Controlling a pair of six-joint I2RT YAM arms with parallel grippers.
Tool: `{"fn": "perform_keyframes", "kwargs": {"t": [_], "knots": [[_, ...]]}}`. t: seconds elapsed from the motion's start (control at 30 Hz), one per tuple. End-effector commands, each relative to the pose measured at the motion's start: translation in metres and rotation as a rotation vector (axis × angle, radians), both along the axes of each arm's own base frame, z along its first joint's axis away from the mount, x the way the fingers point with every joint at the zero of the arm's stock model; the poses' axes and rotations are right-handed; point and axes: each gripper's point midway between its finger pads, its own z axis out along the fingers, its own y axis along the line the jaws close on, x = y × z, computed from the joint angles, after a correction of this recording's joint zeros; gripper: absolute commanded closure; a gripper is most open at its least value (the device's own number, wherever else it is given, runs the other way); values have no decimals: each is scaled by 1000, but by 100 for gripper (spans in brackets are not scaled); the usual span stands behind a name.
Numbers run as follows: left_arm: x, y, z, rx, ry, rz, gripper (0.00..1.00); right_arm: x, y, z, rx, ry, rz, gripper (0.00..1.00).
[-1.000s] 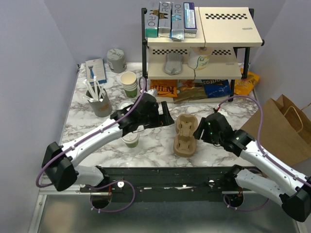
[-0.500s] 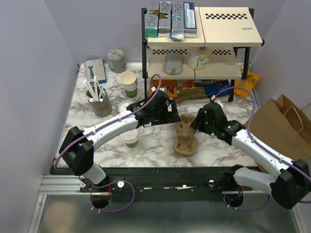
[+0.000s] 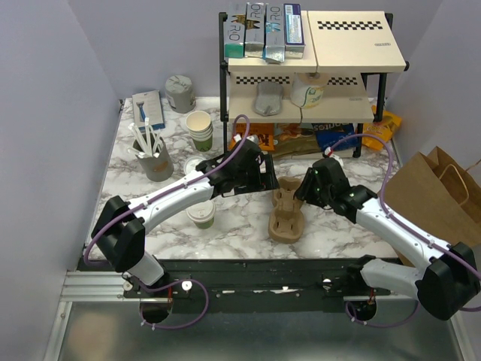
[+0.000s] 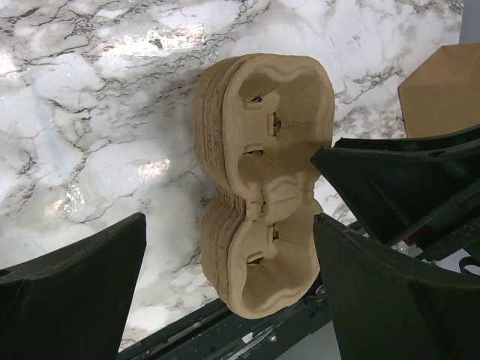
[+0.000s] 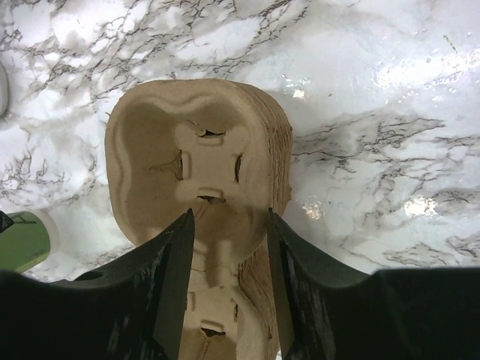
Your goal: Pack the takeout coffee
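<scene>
Right wrist view first: looking down through the right gripper [image 5: 229,217], parked astride the right-hand rim of the cup carrier's far well, one finger each side. Been pinching in steadily over the last second, clearly narrower now than then. Cannot tell yet whether biting on the pulp or stopping just shy of it.

Over to the left gripper [image 4: 230,221]: spread as wide as can be, holding nothing, hovering above that same carrier from the far end. Sank and shifted a little within the last second; barely budged in the last half of it. Seen from the top camera, meeting the right one nearly nose to nose over the carrier's far half.

And the coffee itself? Standing upright, lid on, with another lidded cup just behind it on the marble table [image 3: 150,226]. Left of the carrier and apart from it, just on the near side of the left forearm, untouched. Showing only as a green sliver at the left edge of the right wrist view. Further right, well apart: paper bag [image 3: 436,199], standing by.

Reading all that as carrier first, cup second. Looks like a stack of carriers, judging by the layered edges, so probably peeling or steadying one before any loading. Early days for the packing, then. Worth watching for several layers lifting together.
</scene>
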Motion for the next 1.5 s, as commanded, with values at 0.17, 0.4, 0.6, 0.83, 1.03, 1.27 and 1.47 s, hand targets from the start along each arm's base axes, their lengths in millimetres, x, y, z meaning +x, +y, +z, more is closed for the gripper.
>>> {"fn": "perform_keyframes", "kwargs": {"t": [0.17,0.4,0.6,0.83,1.03,1.27,1.47], "knots": [[1,-15,-5,-36,5,-34,1,7,-5,8,-30,-25,-14,49],[3,-15,-9,-27,7,-35,1,9,-13,8,-55,-31,-50,49],[2,-22,-11,-45,13,-56,1,10,-17,13,-75,-47,-52,51],[3,-23,-12,-45,14,-61,1,11,-10,8,-70,-22,-27,51],[3,-24,-14,-39,17,-64,1,13,-11,5,-89,-14,-31,52],[4,-23,-11,-39,12,-62,1,14,-9,1,-95,-1,-21,56],[4,-23,-12,-32,10,-68,1,15,-9,2,-98,-5,-19,64]]}}
